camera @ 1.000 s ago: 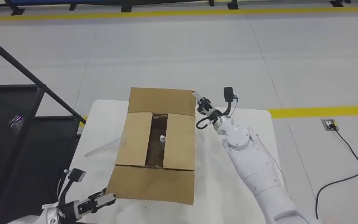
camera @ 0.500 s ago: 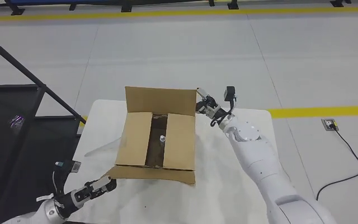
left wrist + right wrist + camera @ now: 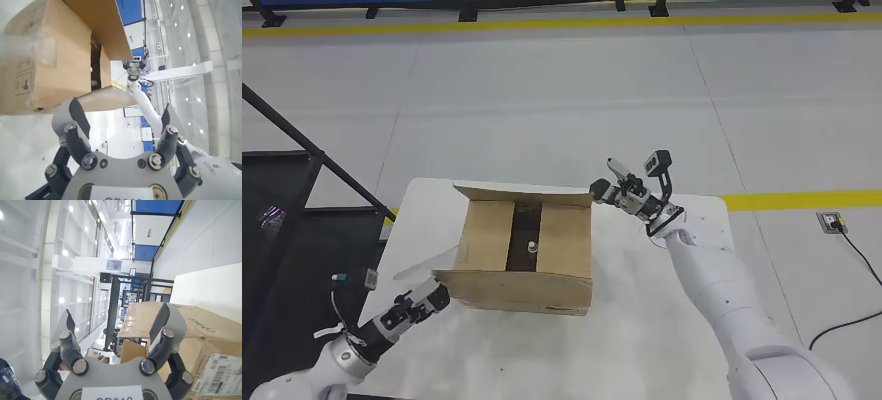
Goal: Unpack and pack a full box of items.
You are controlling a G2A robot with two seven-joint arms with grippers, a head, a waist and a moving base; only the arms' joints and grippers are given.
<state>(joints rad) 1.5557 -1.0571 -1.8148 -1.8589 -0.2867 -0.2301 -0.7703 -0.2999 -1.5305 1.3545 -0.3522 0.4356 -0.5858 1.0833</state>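
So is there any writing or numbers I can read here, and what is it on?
Shipping label on the box: barcode and small tilted print, cut by the picture edge; not reliably readable.
Logo on the box wall: upside down, partly hidden; unreadable.
Right tag on the right tool: cut off, unreadable.
Left tag on the left tool: cut off, unreadable.
Wall poster behind: too small.

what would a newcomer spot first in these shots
A big cardboard box sits mid-table on the white table, two of its top flaps lying flat with a dark gap between them where a small white item shows. The open left gripper is at the box's near left corner and the open right gripper at its far right corner, neither holding anything.
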